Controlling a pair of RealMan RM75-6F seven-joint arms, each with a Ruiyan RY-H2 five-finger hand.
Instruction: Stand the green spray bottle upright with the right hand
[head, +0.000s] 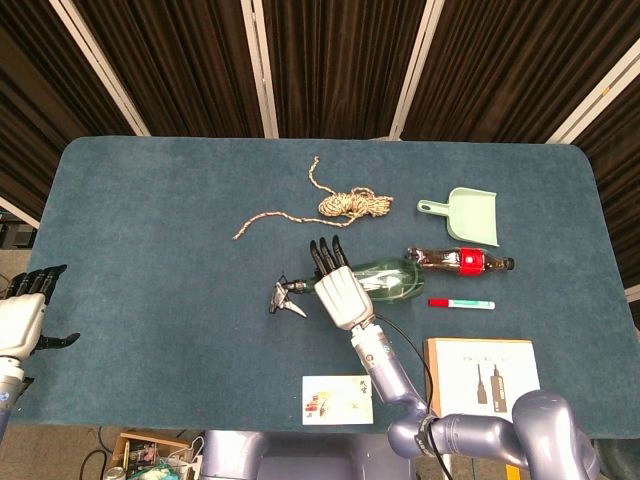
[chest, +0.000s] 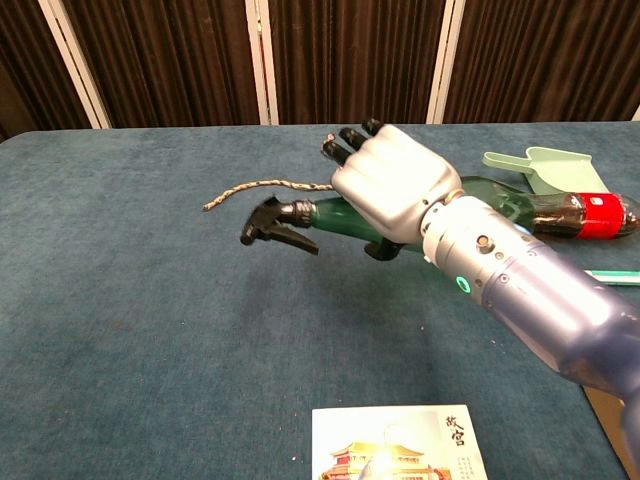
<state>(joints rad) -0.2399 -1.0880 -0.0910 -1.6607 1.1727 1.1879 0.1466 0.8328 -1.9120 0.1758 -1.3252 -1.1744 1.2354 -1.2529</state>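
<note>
The green spray bottle (head: 392, 280) with a black trigger nozzle (head: 284, 297) lies roughly level, nozzle pointing left. My right hand (head: 338, 291) grips it around the neck end of the body. In the chest view the right hand (chest: 391, 184) holds the spray bottle (chest: 335, 215) lifted off the cloth, its nozzle (chest: 275, 222) slightly lower than the body. My left hand (head: 22, 320) hangs at the table's left edge, fingers apart and empty.
A coiled rope (head: 350, 205) lies behind the bottle. A green dustpan (head: 466, 215), a cola bottle (head: 462, 262) and a red-and-white pen (head: 462, 303) sit to the right. A white box (head: 483, 376) and a card (head: 337, 398) lie at the front edge.
</note>
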